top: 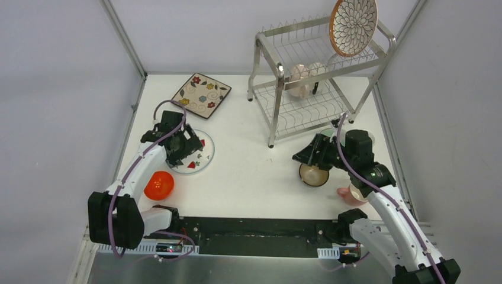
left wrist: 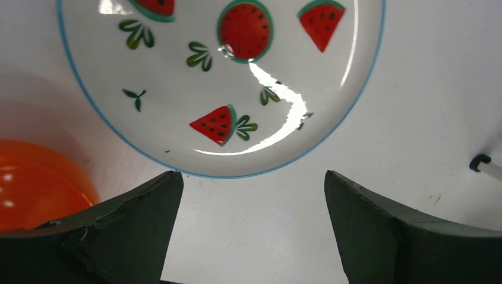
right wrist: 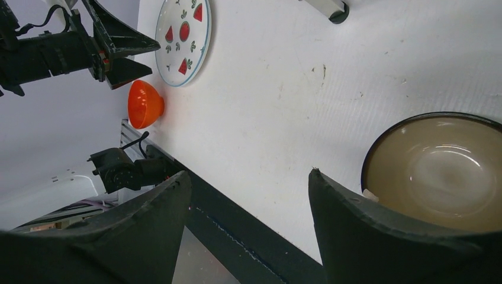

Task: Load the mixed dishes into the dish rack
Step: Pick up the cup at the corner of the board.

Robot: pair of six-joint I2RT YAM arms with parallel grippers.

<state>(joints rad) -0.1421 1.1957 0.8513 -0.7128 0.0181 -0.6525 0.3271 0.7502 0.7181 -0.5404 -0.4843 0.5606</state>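
The silver dish rack (top: 276, 100) stands at the back right. A round petal-pattern plate (top: 353, 23) stands upright on its top tier, and pale cups (top: 302, 80) lie on the lower one. My left gripper (left wrist: 251, 177) is open and empty, its tips just short of the near rim of a white watermelon plate (left wrist: 225, 89) lying flat. An orange bowl (left wrist: 35, 183) sits to its left. My right gripper (right wrist: 248, 174) is open and empty, high above the table and the brown bowl's level. A square floral plate (top: 201, 94) lies at the back left.
A pink cup (top: 346, 193) sits by the right arm, near the table's front edge. Something mint-coloured (top: 327, 131) peeks out behind the right wrist. Grey walls close in both sides. A black strip (top: 254, 228) runs along the near edge.
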